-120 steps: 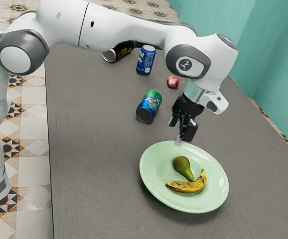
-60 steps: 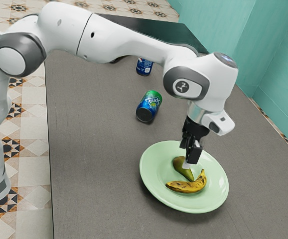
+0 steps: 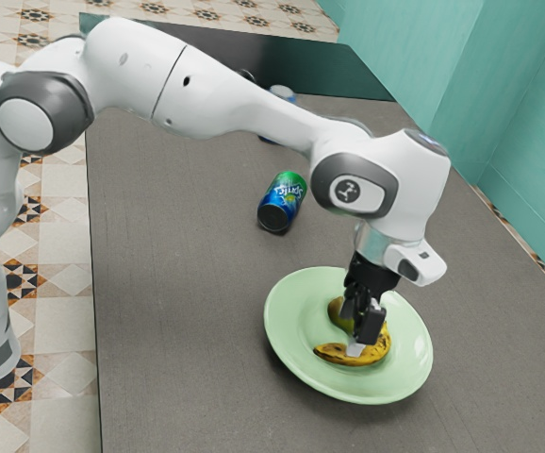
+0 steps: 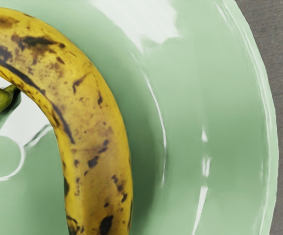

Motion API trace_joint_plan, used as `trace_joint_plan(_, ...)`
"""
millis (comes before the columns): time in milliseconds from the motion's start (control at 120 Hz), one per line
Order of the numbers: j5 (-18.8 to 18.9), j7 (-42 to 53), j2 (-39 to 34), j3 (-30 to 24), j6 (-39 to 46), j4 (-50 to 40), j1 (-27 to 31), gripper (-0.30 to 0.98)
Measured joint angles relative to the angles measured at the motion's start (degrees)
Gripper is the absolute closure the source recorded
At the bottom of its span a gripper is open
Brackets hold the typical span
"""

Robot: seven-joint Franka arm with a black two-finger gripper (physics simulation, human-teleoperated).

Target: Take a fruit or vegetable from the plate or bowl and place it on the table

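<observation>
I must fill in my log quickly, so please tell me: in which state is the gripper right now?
Gripper: down at the banana on the plate; whether it is open, closed or holding cannot be told.

pear (image 3: 337,310) partly behind the hand (image 3: 361,342)

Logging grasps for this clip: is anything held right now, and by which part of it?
Cannot be told: the end effector is right at the banana on the plate, but no hold is clearly visible.
</observation>
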Motion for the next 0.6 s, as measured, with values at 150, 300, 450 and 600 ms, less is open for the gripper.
trace_joint_plan(150, -1.0, -0.8, 1.2, -0.2, 1.2, 0.0, -0.1, 0.0)
trace_joint_plan(300, -1.5, -1.3, 1.8, 0.0, 1.9, -0.9, 0.2, 0.0)
trace_joint_plan(450, -1.6, -1.7, 2.1, 0.1, 2.5, -1.2, 0.4, 0.0)
trace_joint_plan(600, -1.6, -1.8, 0.4, 1.6, 2.8, -3.5, 0.5, 0.0)
